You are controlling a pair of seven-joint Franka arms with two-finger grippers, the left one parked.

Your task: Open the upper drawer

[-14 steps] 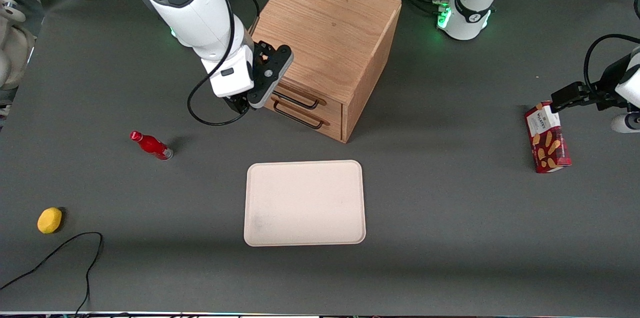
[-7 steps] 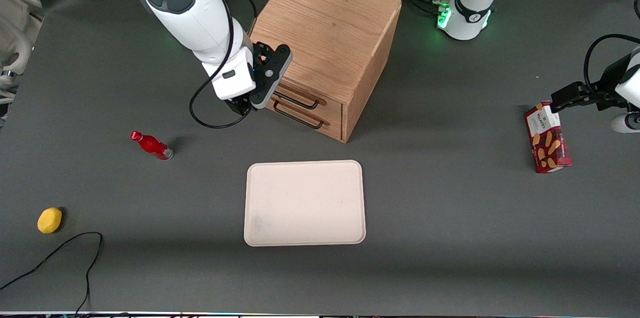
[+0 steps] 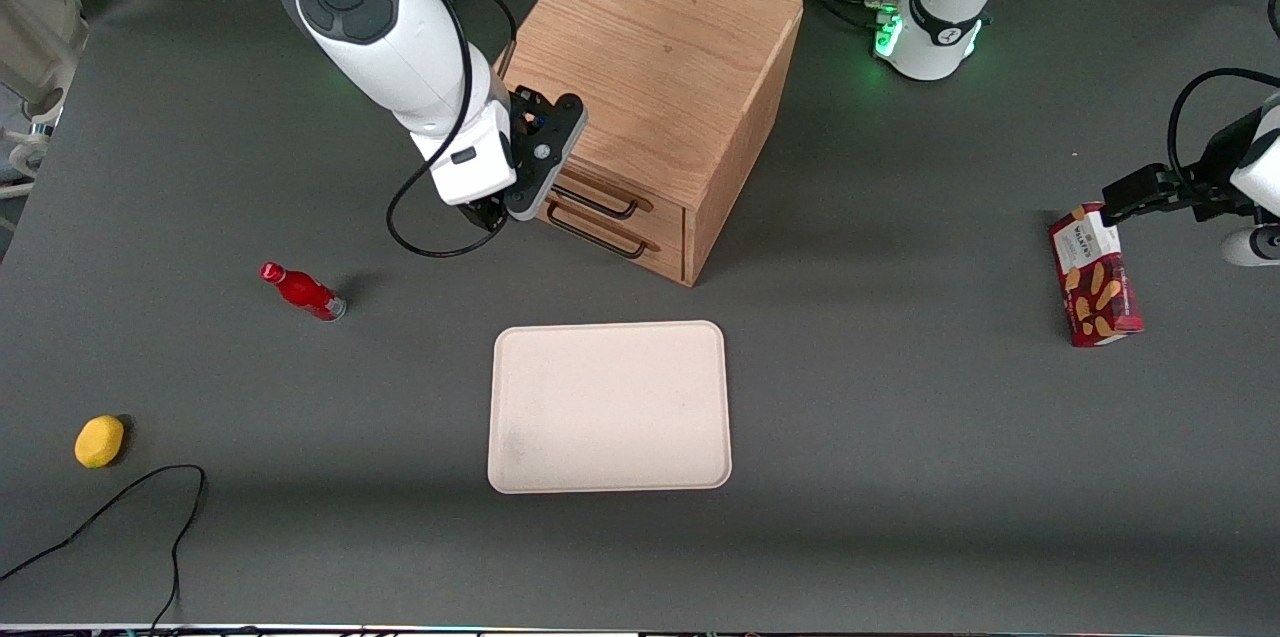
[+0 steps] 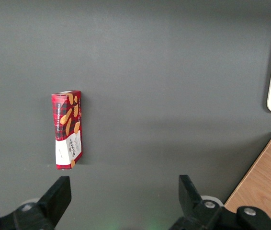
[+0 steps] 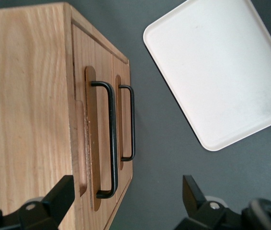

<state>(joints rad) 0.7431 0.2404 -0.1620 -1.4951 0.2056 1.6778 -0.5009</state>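
Dark grey matting covers the table (image 3: 900, 477), and a light oak cabinet (image 3: 660, 57) stands in the upper middle of the front view, turned so that its drawer face looks toward the lower left of that frame.

The upper drawer (image 3: 610, 192) is the topmost of the two fronts, just under the cabinet's top panel; it sits flush with the face, not pulled out. It is pale oak with a clear grain, and a long rounded recess of slightly darker wood backs its handle (image 5: 107, 139), a thin black metal bar with bent ends. The handle runs along the width of the drawer front, parallel to the matching bar of the lower drawer (image 5: 128, 122), which lies just beside it in the wrist view.

The gripper (image 3: 490, 212) hangs close in front of the drawer face, at the end of the handles nearer the working arm's end of the table. Its two fingers (image 5: 54, 199) are spread wide apart with nothing between them, not touching the handle.

From the front, the gripper body covers one end of the upper handle and part of the upper drawer's front. The wrist view cuts the cabinet off at its edges, so the drawer's full outline cannot be seen.

A cream tray (image 3: 610, 407) lies nearer the front camera than the cabinet. A red bottle (image 3: 302, 291) and a yellow ball (image 3: 99, 441) lie toward the working arm's end, a red biscuit box (image 3: 1095, 277) toward the parked arm's.
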